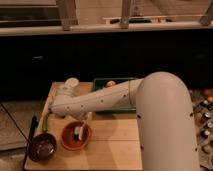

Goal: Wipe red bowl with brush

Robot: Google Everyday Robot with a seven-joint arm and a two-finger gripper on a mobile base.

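The red bowl (pixel 76 136) is a shallow orange-red bowl on the wooden table (pixel 112 145), at the front left. My gripper (pixel 83 121) hangs just above the bowl's far rim, at the end of the white arm (pixel 100 100). The brush (pixel 78 132), white-handled with a dark head, points down from the gripper into the bowl. Its dark head seems to touch the bowl's inside.
A dark brown-maroon bowl (pixel 42 147) sits left of the red bowl. A thin green stick (pixel 45 122) and a long black rod (pixel 30 137) lie at the table's left edge. A green tray (pixel 107 85) with an orange ball (pixel 110 84) stands behind the arm.
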